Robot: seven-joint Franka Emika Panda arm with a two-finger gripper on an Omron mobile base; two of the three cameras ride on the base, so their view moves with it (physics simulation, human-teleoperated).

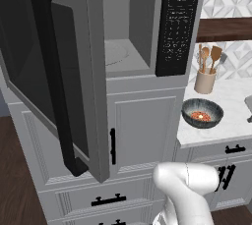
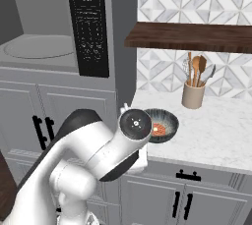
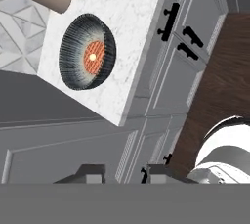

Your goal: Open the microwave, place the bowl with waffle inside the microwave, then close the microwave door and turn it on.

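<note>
I see the door (image 1: pixel 54 71) swung open; the bowl (image 1: pixel 202 113) with waffle (image 1: pixel 200 116) sits on the worktop (image 1: pixel 231 101). My hand (image 3: pixel 126 173) is parted, empty. Loading, closing, starting remain.

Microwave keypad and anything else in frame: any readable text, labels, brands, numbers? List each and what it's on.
Keypad panel of the microwave: rows of small white markings and a small display line at the top, all too small and blurred to read.
Bowl, waffle, utensil crock, cabinet doors: no text or labels visible.
Nothing legible in any view.
</note>
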